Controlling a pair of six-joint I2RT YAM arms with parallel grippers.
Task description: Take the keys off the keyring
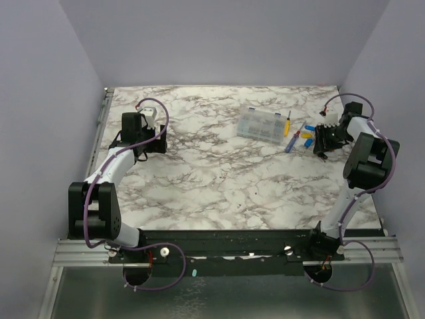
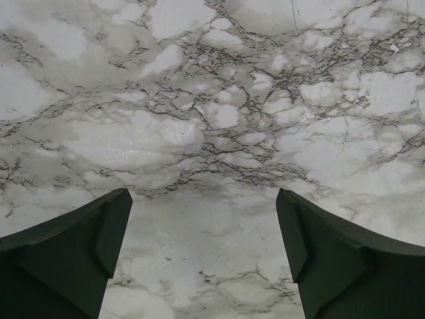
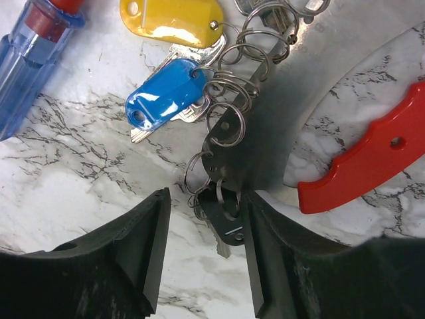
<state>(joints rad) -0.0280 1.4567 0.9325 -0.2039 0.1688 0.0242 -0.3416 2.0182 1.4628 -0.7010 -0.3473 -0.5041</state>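
- The right hand [image 3: 206, 212] is open a little, with one dark key [image 3: 224, 229] between its fingers. I think it is not squeezing yet.
- The keys [image 3: 222, 129] lie on the surface [image 3: 80, 153], joined by rings [image 3: 229, 93].
- This step is grabbing a key. Next, the hand must close tight on it.
- The left hand [image 2: 202, 196] is wide open, empty and far off.

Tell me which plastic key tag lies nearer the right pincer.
The blue tag, just beyond the right pincer; the yellow tag sits farther off, at the wrist view's top edge.
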